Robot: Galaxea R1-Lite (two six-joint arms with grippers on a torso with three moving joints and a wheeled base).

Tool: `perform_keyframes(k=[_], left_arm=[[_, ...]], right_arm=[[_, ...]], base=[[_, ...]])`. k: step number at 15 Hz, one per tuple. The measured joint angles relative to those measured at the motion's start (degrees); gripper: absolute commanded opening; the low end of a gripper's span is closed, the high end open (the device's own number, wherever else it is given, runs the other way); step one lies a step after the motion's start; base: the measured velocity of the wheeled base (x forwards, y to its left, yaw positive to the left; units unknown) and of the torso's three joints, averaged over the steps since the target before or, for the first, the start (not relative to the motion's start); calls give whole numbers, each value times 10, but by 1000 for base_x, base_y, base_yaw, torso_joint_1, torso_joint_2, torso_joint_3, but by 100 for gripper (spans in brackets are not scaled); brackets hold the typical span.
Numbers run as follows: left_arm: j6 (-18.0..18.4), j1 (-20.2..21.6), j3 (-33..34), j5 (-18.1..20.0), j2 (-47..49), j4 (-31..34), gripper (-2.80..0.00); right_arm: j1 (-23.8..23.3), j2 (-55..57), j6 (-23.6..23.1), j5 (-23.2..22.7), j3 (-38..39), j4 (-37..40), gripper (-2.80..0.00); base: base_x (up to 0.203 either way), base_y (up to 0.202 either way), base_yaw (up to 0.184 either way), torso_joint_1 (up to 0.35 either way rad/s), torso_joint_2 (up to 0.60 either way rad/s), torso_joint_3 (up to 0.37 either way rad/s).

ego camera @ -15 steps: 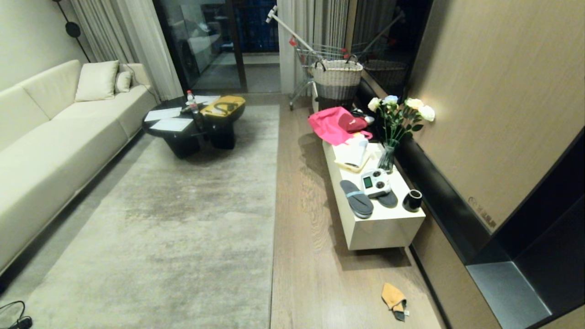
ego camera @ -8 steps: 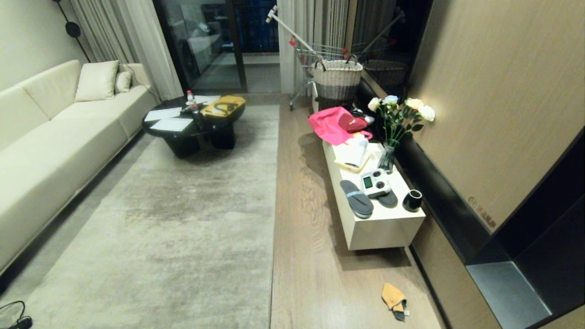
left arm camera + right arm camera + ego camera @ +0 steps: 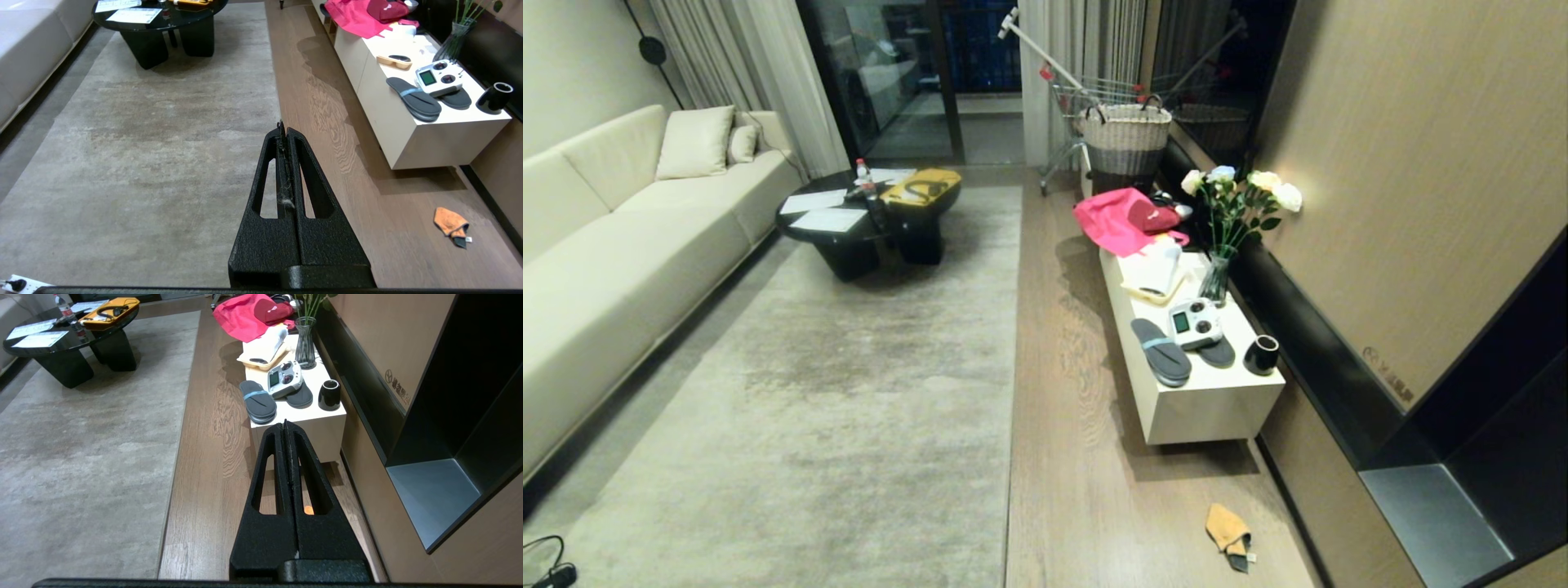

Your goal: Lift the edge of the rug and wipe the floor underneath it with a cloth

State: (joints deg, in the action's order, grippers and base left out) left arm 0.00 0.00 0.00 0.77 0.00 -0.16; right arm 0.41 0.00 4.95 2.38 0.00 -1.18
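Open floor [image 3: 1070, 457] strip runs between the rug edge [image 3: 1013, 392] and a low white worktop [image 3: 1209, 408]; beyond, the wall.

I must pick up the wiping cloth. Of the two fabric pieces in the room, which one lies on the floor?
The small orange-yellow terry cloth lies on the wood-grain floor; the larger pink fabric drapes on the white cabinet.

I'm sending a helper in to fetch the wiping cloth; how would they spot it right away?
Find the long white low cabinet along the right wall. On the wood floor just past its near end, close to the wall, lies the cloth. It is small, crumpled and orange-yellow with a dark corner and tag, unlike the larger pink fabric at the cabinet's far end.
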Motion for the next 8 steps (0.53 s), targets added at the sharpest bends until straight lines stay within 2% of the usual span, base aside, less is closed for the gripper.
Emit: perform_keyframes(k=[8], left_arm=[[0,0,0,0,0,0,-280]], right_arm=[[0,0,0,1,0,0,-280]], base=[[0,0,0,-135,317,185]])
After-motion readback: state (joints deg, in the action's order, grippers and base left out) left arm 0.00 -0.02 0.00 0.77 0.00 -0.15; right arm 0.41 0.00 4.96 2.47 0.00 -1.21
